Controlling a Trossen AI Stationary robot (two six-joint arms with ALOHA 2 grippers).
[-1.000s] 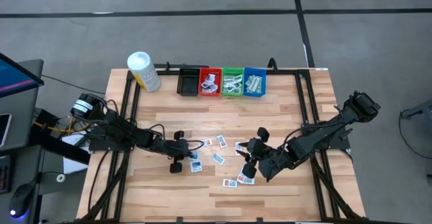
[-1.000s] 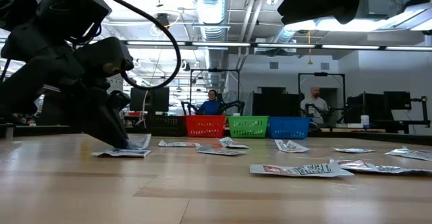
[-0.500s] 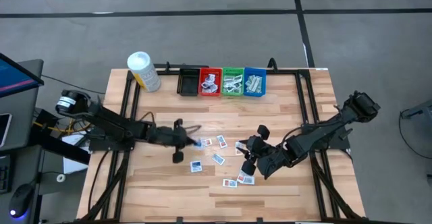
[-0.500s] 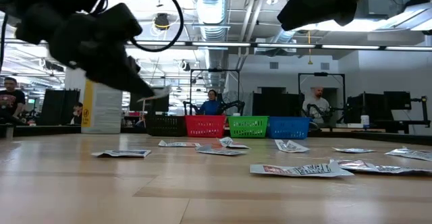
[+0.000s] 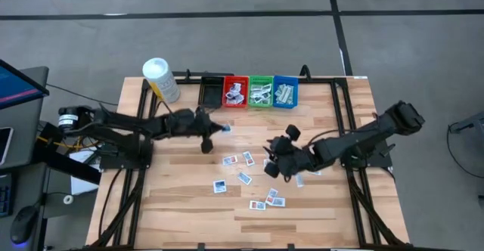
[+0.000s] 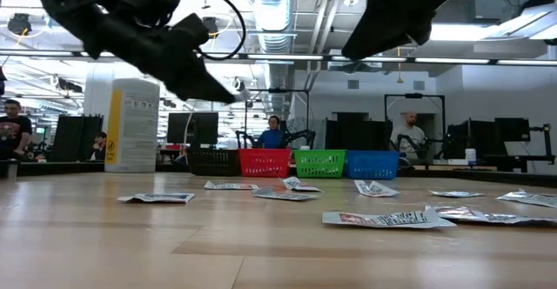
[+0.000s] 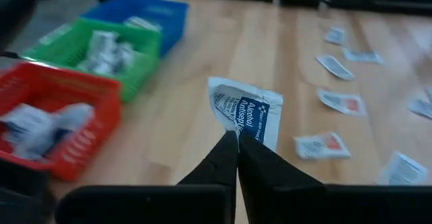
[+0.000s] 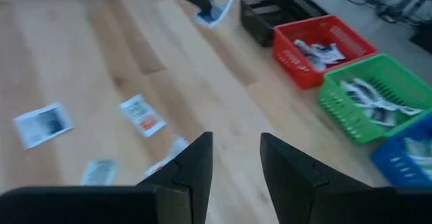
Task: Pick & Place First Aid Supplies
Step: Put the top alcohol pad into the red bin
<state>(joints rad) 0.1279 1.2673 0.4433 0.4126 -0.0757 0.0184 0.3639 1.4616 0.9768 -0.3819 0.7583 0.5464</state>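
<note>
Left tool (image 7: 237, 140) lifted flat crinkled blue-print packet (image 7: 246, 110) w/ pinched tips.

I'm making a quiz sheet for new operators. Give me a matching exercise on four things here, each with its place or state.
Things:
1. left claw
2. right claw
3. yellow bottle
4. blue bin

States:
A. open, holding nothing
B. far left corner of the table
C. shut on a blue-print packet
D. beside the green bin

Pairs: 1-C, 2-A, 3-B, 4-D

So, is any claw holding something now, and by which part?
The left claw pinches a blue-printed packet by its lower edge. The right claw is open and holds nothing.
</note>
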